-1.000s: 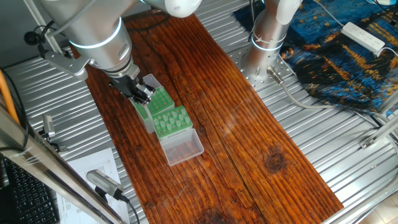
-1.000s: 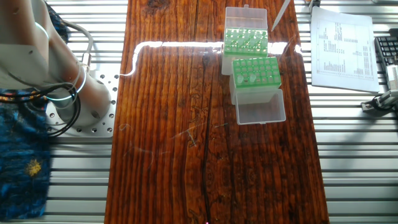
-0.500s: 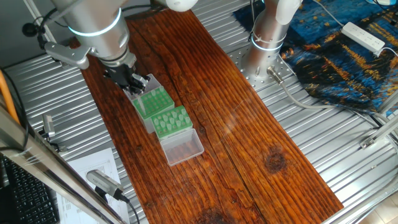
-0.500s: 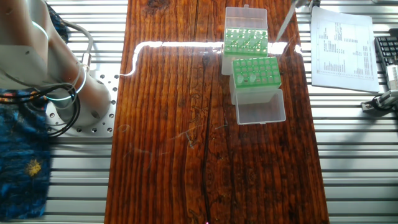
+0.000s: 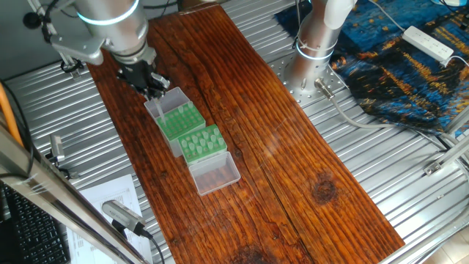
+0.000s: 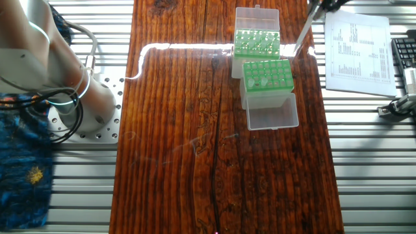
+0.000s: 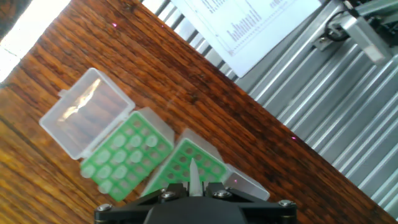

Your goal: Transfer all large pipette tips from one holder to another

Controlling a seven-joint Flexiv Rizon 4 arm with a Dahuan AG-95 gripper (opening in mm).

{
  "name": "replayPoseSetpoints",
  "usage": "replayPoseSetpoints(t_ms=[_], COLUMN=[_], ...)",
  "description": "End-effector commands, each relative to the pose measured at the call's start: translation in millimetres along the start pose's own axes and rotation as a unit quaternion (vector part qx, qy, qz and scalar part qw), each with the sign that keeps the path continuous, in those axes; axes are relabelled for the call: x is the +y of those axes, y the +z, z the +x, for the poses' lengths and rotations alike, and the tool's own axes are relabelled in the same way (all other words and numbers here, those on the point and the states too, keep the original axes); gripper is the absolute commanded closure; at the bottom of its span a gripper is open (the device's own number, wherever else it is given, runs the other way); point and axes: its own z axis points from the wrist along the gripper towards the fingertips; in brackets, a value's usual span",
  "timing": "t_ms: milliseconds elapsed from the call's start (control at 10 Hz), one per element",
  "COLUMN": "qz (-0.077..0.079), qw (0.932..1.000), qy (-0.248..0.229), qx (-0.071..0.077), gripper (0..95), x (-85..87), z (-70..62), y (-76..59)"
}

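1. One fixed view: the claw (image 5: 152,82) is held above the far rack (image 5: 178,121) on the table (image 5: 293,169).
2. The other fixed view: one pipette tip (image 6: 300,37) is carried, slanted, beside the racks.
3. Hand view: the claw is closed on the tip; the near rack (image 7: 127,155) holds most of the rest. Carry step judged; alignment over a free hole is needed.

Wooden board (image 5: 278,139) lay on ribbed metal bench (image 5: 381,169). Two green racks (image 6: 266,73) sat side by side, touching, lids open, near board's edge. Printed sheet (image 6: 356,52) lay on bench beside board.
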Motion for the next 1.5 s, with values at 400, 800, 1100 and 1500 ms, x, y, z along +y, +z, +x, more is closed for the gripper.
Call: replayPoseSetpoints(t_ms=[400, 800, 1100, 1500], qz=[0.002, 0.017, 0.013, 0.012], qw=[1.0000, 0.9998, 0.9998, 0.9998], qy=[0.003, 0.004, -0.002, -0.009], qx=[0.002, -0.013, -0.011, -0.011], gripper=[95.0, 95.0, 95.0, 95.0], x=[-2.8, -9.7, -13.7, -15.0], z=[11.8, 26.0, 32.8, 39.4], y=[-0.5, 2.8, 12.5, 21.4])
